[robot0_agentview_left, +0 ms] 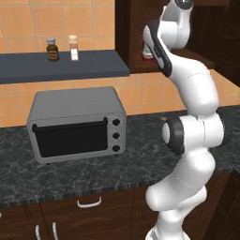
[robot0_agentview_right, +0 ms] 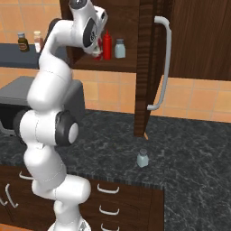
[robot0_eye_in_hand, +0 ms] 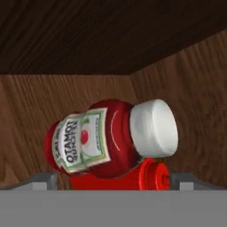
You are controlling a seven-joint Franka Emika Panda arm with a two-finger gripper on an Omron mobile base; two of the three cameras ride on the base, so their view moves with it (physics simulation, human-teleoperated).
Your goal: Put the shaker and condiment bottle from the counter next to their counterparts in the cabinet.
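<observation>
The gripper point(robot0_agentview_right: 95, 53) is up inside the cabinet point(robot0_agentview_right: 149, 54), its jaws spread wide and closed on nothing. In the hand view the condiment bottle point(robot0_eye_in_hand: 108, 138) looks tipped over, white cap pointing right, but stands upright, just ahead of the finger tips; it seems to rest against the slim all-red squeeze bottle point(robot0_eye_in_hand: 150, 175) beside it, though the hand's own angle makes it hard to tell whether the fingers touch either one.

From the right base view, two red bottles sit on the cabinet shelf: the squeeze bottle stands upright point(robot0_agentview_right: 107, 45) with the stout one mostly hidden behind the hand just to its left. One small grey-blue shaker with a grey top point(robot0_agentview_right: 120, 48) stands just to the right of the squeeze bottle.

The shaker point(robot0_agentview_right: 142, 159) of the task is on the counter point(robot0_agentview_right: 189, 158), upright, near the front edge and below the open cabinet door.

On the wall shelf point(robot0_agentview_left: 61, 68) to the left stand two things: a brown dark-lidded jar point(robot0_agentview_left: 52, 49) and a tall pale shaker with a tan top point(robot0_agentview_left: 73, 48). One grey toaster oven point(robot0_agentview_left: 77, 123) sits on the counter below them.
</observation>
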